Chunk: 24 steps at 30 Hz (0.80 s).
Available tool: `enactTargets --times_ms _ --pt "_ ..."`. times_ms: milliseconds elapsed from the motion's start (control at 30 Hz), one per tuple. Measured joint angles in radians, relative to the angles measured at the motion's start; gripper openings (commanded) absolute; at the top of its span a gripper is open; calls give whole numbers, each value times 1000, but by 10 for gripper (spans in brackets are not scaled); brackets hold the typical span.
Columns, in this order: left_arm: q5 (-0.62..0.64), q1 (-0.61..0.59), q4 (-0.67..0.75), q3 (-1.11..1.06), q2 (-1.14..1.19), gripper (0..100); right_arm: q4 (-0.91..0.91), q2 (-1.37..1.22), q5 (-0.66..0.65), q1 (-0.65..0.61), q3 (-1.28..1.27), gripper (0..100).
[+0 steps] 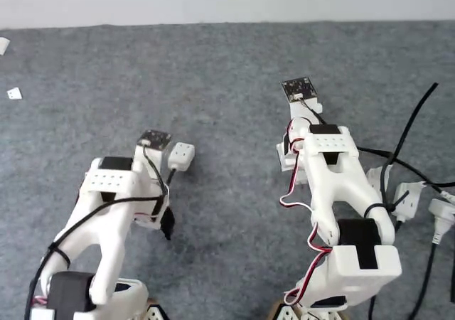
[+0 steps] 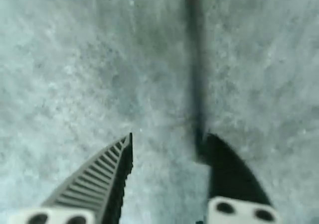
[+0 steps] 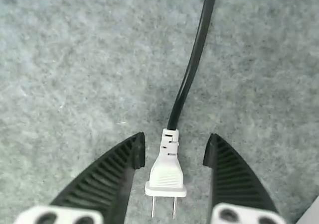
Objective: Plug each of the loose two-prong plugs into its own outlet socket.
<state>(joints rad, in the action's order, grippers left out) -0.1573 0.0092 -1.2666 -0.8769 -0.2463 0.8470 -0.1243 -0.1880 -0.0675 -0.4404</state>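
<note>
A white two-prong plug [image 3: 166, 171] lies flat on the grey carpet, and its black cord [image 3: 195, 55] runs away from my right gripper [image 3: 174, 140]. That gripper is open and low over the carpet, one black finger on each side of the plug, touching neither side. My left gripper [image 2: 167, 147] is open too, close above bare carpet, with a blurred black cord [image 2: 193, 59] beside one fingertip [image 2: 219, 159]. In the high view a white socket block [image 1: 181, 155] lies just right of the left arm [image 1: 114, 185]. The right arm [image 1: 330, 156] covers its plug.
At the right edge lie a white socket block [image 1: 409, 195] and another white plug [image 1: 442, 217], among looping black cables [image 1: 409, 131]. Grey carpet [image 1: 213, 71] stretches open beyond both arms. Small white scraps [image 1: 14, 93] sit at the far left.
</note>
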Motion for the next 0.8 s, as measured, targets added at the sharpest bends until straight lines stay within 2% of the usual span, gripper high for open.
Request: enactTargets --times_ms 167,433,633,800 --pt "0 14 146 -74 -5 120 0 0 0 0 0 197" --pt "2 130 163 -78 -15 118 0 0 0 0 0 169" --pt "28 189 26 -35 -20 22 0 0 0 0 0 38" --pt "-49 203 -95 6 -20 13 0 0 0 0 0 34"
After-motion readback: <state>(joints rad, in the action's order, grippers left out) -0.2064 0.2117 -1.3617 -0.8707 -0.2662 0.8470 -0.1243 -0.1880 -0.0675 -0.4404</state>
